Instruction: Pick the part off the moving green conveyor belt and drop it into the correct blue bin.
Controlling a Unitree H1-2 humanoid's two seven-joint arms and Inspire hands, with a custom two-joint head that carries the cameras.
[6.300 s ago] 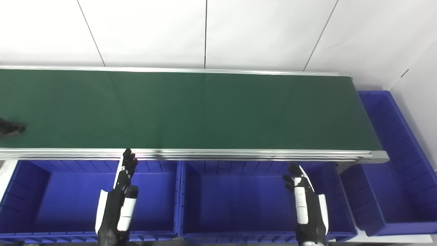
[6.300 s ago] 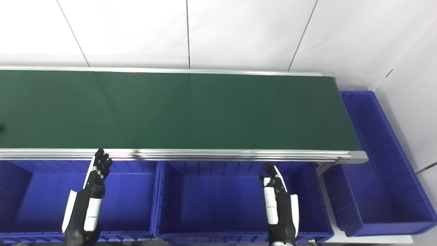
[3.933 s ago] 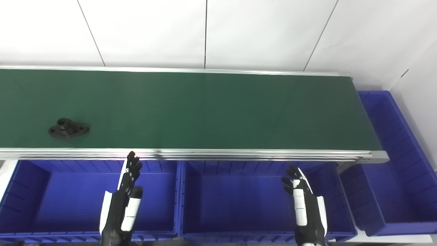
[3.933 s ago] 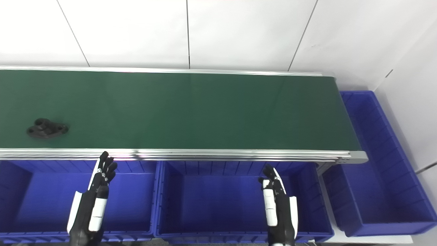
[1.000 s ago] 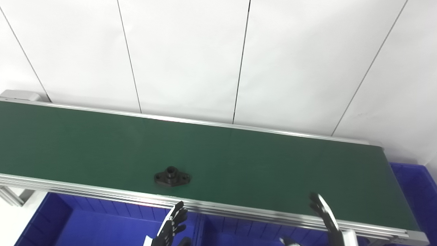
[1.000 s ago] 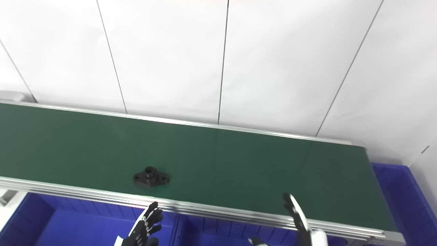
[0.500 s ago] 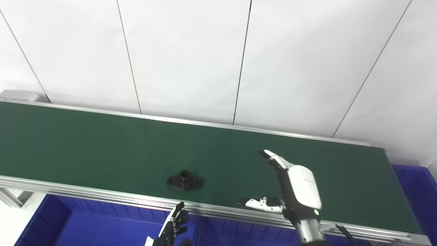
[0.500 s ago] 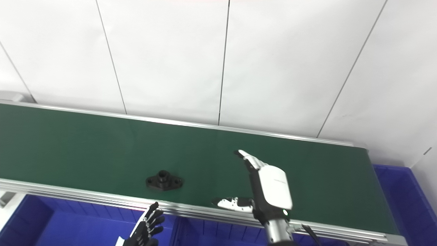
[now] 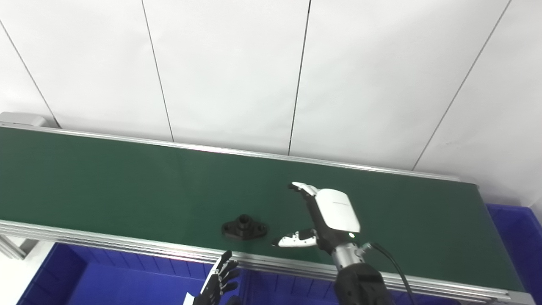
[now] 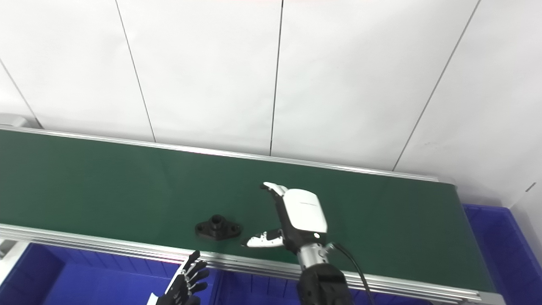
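Down low, the left robot hand (image 9: 218, 281) waits over a blue bin (image 9: 106, 279), fingers spread, holding nothing. On the green belt (image 9: 106, 186), the right robot hand (image 9: 324, 220) is spread wide, holding nothing. The black part (image 9: 244, 229) lies just beside its thumb.

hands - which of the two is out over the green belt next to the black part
The right hand, open over the belt just right of the part. The left hand sits below the belt's near rail.

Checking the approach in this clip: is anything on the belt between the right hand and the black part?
Nothing visible. The right hand hovers open over the green belt, and only bare belt separates its thumb from the black part to its left.
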